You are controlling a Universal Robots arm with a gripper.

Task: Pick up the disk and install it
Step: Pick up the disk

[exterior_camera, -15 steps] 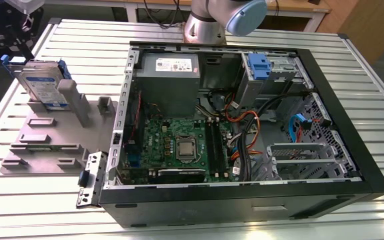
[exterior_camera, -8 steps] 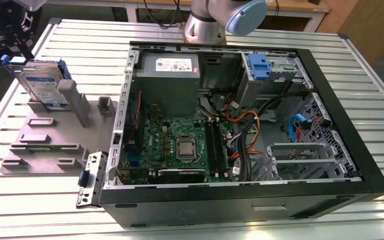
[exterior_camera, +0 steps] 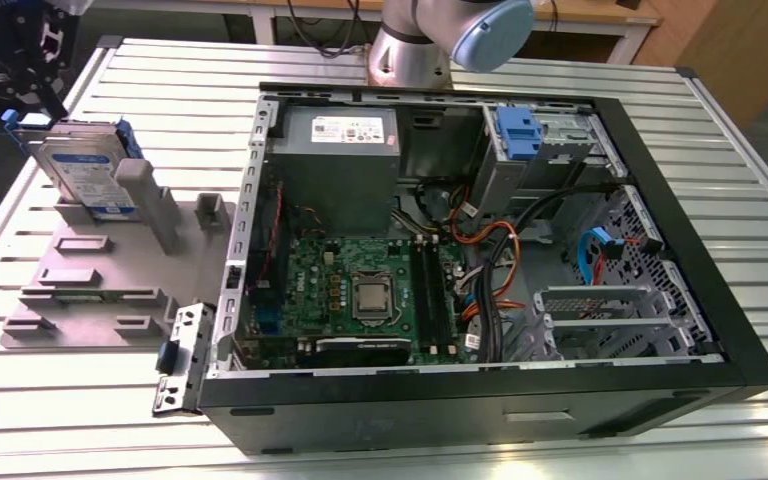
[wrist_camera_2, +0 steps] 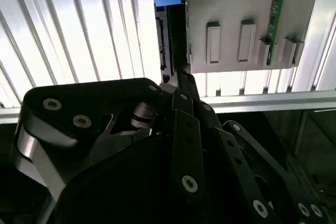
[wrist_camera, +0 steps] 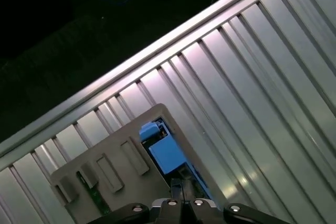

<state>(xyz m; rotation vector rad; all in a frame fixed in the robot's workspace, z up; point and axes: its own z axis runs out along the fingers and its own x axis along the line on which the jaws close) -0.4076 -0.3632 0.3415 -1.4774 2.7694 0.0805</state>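
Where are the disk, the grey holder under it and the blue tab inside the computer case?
disk (exterior_camera: 91, 178): exterior view, on its labelled face.
grey holder (exterior_camera: 124, 262): exterior view, on its flat base.
blue tab (exterior_camera: 519, 135): exterior view, on its middle, at the drive cage.

The arm (exterior_camera: 444, 45) is a silver tube with a pale blue joint cap. The tool (wrist_camera_2: 182, 77) is black, seemingly metal, with jointed links and silver screws.

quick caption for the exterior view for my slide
Disk standing in a grey holder on the slatted table beside the open computer case, not yet installed
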